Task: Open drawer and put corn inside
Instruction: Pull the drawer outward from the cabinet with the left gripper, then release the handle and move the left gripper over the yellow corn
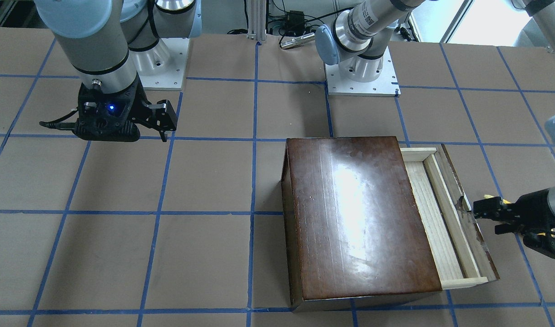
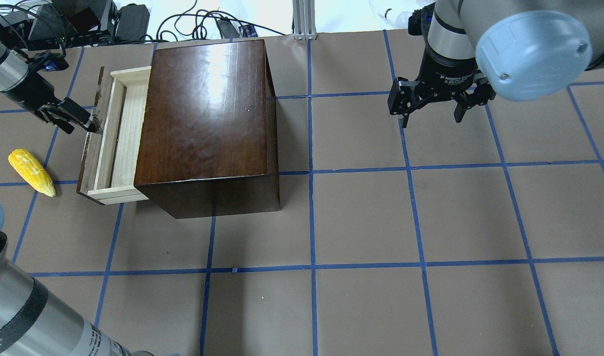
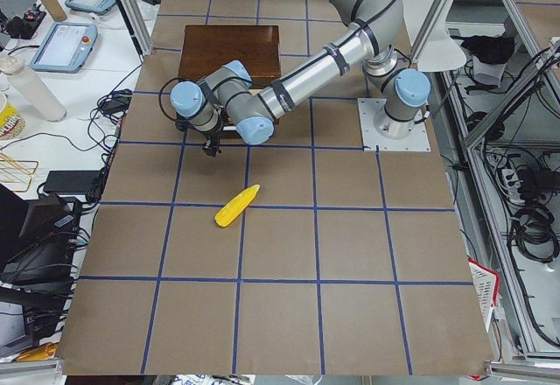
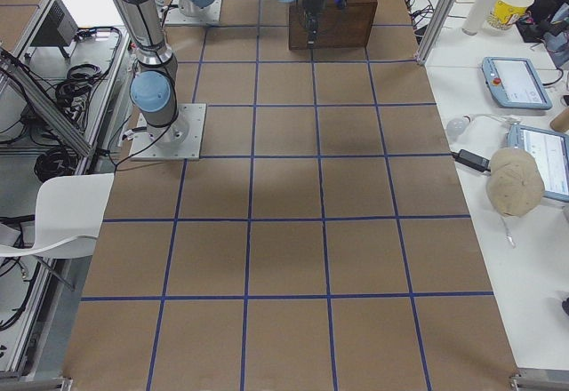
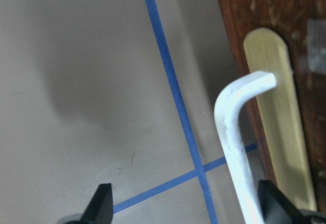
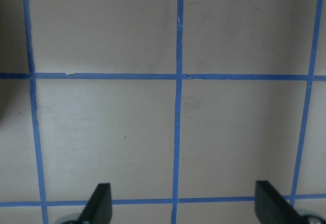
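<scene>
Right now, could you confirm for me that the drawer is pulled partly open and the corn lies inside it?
Not quite. The drawer is indeed pulled partly open, but the corn does not lie inside it: it lies on the table outside the drawer's front panel. The overhead exterior view shows this.

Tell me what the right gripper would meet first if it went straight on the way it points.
The table: the right gripper points straight down, and its wrist view shows only brown surface and blue tape lines ahead. Height above it is unclear.
</scene>
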